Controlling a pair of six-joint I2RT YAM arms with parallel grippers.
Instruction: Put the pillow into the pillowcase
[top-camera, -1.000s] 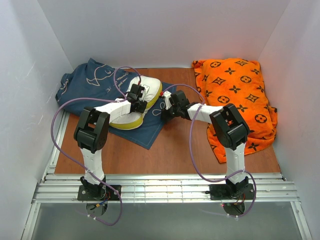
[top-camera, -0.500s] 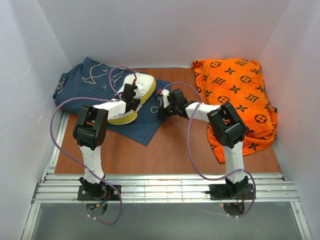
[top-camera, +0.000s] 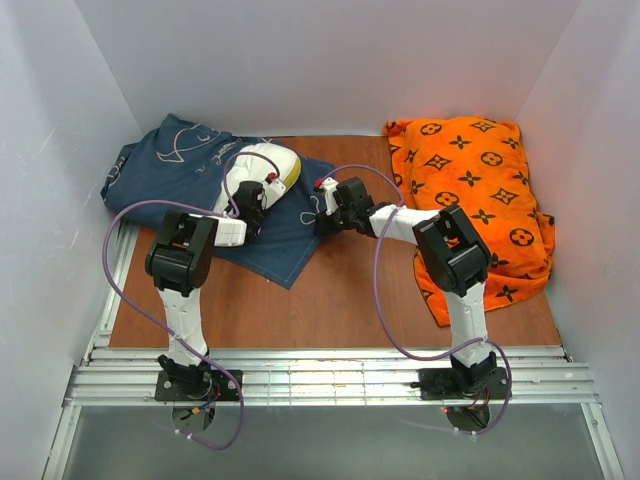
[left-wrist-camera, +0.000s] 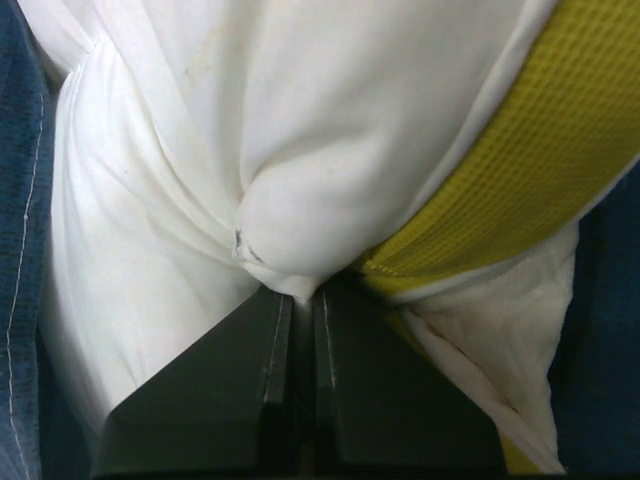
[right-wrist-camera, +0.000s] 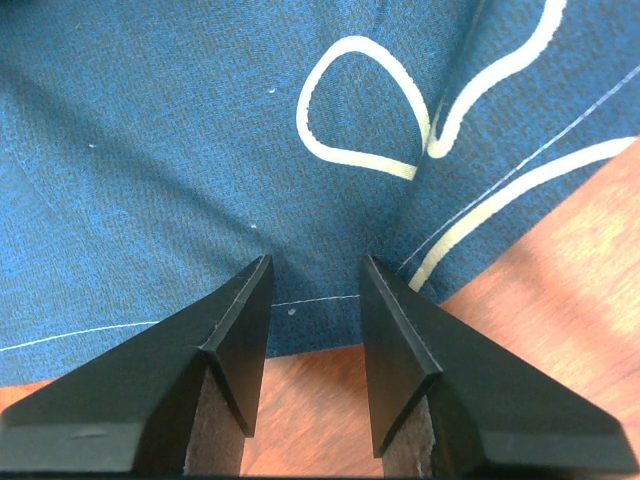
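The white pillow (top-camera: 262, 165) with its yellow edge band (left-wrist-camera: 520, 150) lies bunched on the navy pillowcase (top-camera: 170, 165) at the back left. My left gripper (top-camera: 255, 195) is shut on a pinch of the pillow's white fabric (left-wrist-camera: 300, 240), close to the yellow band; its fingertips (left-wrist-camera: 270, 310) press together. My right gripper (top-camera: 322, 215) stands open just above the pillowcase's right hem (right-wrist-camera: 310, 300), with white line drawing (right-wrist-camera: 360, 110) beyond it. Nothing is between its fingers (right-wrist-camera: 245, 310); bare wood shows under them.
An orange monogram cushion (top-camera: 475, 190) fills the back right corner. White walls close in the left, back and right sides. Brown tabletop (top-camera: 340, 290) lies between the fabrics and the arm bases. Purple cables loop from both arms.
My left gripper has carried the pillow back and to the left over the pillowcase. The right gripper's jaws have opened wider and it has shifted slightly left.
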